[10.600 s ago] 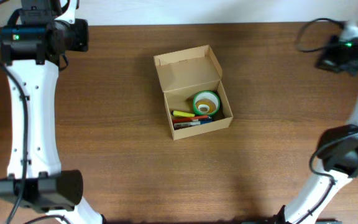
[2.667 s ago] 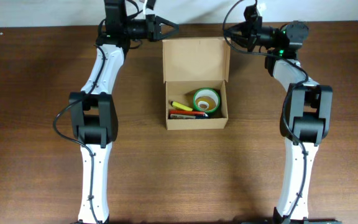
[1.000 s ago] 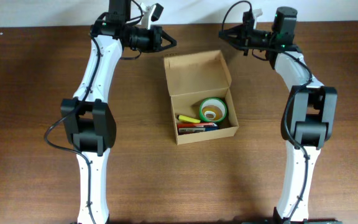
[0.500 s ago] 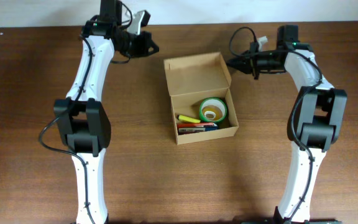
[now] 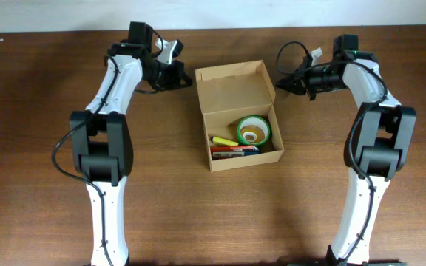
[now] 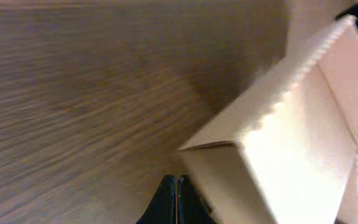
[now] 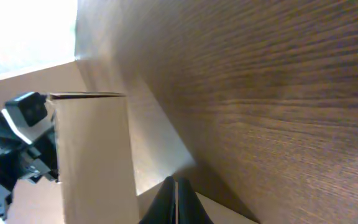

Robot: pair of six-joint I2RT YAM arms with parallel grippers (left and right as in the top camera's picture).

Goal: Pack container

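Small plain brown cardboard box (image 5: 246,158) sits mid-table w/ green tape roll (image 5: 240,127) + coloured markers (image 5: 228,145) inside. Its hinged flap lid (image 5: 231,87) stands open at the far edge. Left gripper (image 5: 188,77) & right gripper (image 5: 280,82) flank the lid, both clenched on nothing. Prob. the closing step: next move needs the tips behind the flap to tip it fwd & down.

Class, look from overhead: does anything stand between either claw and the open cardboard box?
Nothing visible does. Only bare table separates the left claw and the right claw from the box, one on each side of its open lid.
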